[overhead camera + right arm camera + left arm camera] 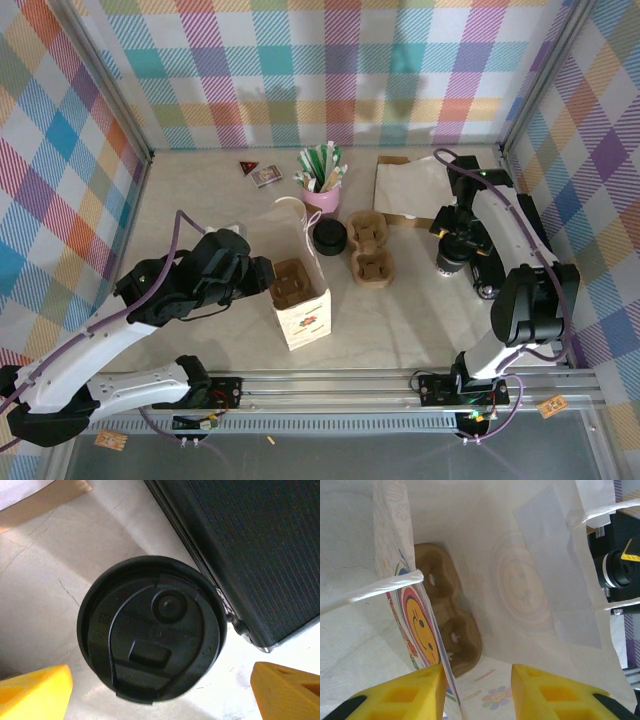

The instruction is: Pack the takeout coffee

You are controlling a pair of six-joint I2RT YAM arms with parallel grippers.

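The takeout coffee (152, 630) is seen upright on the table (45, 580), at its right side, with the black lid on. It is straddled by the right gripper (160, 690), fingers spread wide and clear of the lid. Well apart to the left, an open paper bag (305, 320) is stood, a cardboard cup carrier (455, 625) laid inside. One bag wall is straddled by the left gripper (477, 680), fingers parted.

both arms are chunky black joints with white shells. left arm (120, 390) has a long white link down low, right arm (530, 300) is black and white with a long white link toward the wrist and a white piece by the base. a purple cable (178, 240) runs along each. left claw (477, 675) has bright yellow blocky fingers (405, 692) with square pockets and black backs, right claw (160, 685) same yellow.
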